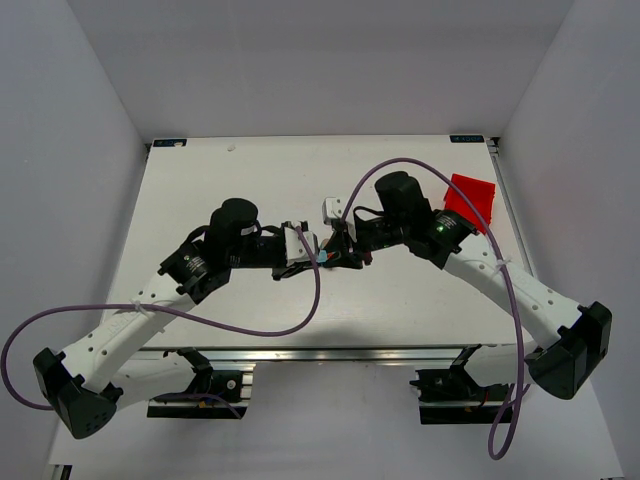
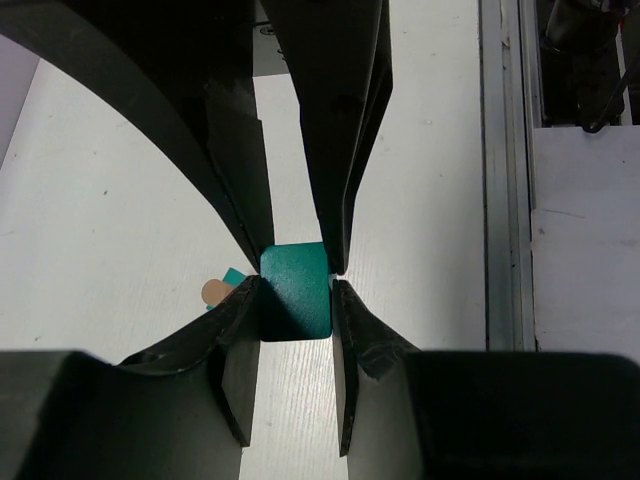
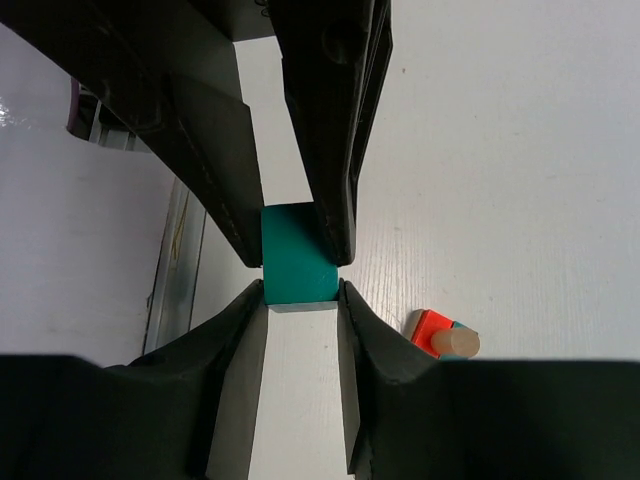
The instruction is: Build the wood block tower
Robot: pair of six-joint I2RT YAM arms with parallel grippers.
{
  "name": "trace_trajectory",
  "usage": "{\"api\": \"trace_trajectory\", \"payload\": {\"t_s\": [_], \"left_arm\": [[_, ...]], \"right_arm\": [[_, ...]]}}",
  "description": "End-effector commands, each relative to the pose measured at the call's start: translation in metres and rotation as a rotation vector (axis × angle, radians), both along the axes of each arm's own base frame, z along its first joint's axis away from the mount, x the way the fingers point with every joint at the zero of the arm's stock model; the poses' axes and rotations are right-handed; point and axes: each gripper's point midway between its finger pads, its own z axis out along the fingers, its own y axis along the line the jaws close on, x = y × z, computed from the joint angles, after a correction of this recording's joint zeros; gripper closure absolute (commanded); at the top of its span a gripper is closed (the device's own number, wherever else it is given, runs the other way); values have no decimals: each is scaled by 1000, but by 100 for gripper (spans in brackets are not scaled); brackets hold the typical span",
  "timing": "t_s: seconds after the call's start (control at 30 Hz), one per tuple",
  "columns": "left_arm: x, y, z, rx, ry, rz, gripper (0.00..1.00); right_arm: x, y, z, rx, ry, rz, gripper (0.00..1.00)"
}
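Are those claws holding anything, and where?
A small teal wooden block, pinched on its opposite faces by the jaws of the left gripper and the right gripper, one pair at each end.

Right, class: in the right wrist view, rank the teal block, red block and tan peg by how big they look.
1. teal block: largest, though it is nearest the camera.
2-3. red block and tan peg: look alike, both partly hidden, so unranked.

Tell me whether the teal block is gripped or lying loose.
Gripped. The teal block sits pinched between the fingers of both the left gripper and the right gripper.
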Motion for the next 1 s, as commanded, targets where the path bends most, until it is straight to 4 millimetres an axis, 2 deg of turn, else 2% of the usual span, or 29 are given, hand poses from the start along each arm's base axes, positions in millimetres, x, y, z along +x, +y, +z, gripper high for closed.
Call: {"api": "trace_trajectory", "payload": {"t_s": [0.0,0.07,0.1,0.17,0.2,0.23,0.27,0.33,0.37,0.4,0.5,0.53,0.57,0.6,0.63,0.7,0.73,0.77,0.87,0.97], "left_arm": [[1,2,13,-23,-37,13,100],[1,1,12,-22,-36,11,100],[2,1,13,-28,-25,19,95],[6,2,17,-44,-24,55,66],[7,4,19,-53,-23,74,44],[12,6,24,-81,-3,128,6],[14,8,27,-100,9,157,2],[14,15,42,-177,73,253,2],[21,22,56,-232,92,345,2],[16,27,69,-320,204,413,2],[21,53,87,-491,416,645,2],[19,65,73,-460,482,731,2],[17,71,68,-454,525,783,2],[24,85,72,-498,564,903,2],[20,93,53,-430,609,971,2],[29,112,41,-434,657,1151,2],[28,122,23,-375,682,1239,2],[34,123,8,-326,705,1308,2],[45,118,-13,-301,765,1410,2],[61,119,-20,-320,738,1466,2]], "right_arm": [[-3,8,30,77,-37,29,82],[-2,10,32,86,-38,31,90],[0,11,33,92,-39,26,95],[4,11,32,83,-39,5,100],[11,10,29,67,-40,-36,100],[16,9,27,57,-44,-60,100],[20,8,23,42,-43,-84,100],[40,1,15,-9,-40,-208,100],[51,-4,12,-33,-56,-268,100],[57,-7,6,-57,-43,-306,100],[80,-21,-10,-124,-64,-424,100],[85,-24,-13,-146,-70,-445,100],[91,-29,-17,-170,-79,-466,100],[97,-33,-25,-209,-89,-491,100],[101,-35,-27,-230,-110,-484,100],[102,-35,-33,-267,-105,-464,100],[101,-34,-34,-279,-106,-444,100],[100,-34,-34,-297,-110,-419,100],[108,-30,-45,-345,-77,-437,100],[117,-25,-51,-393,1,-485,100]]}}
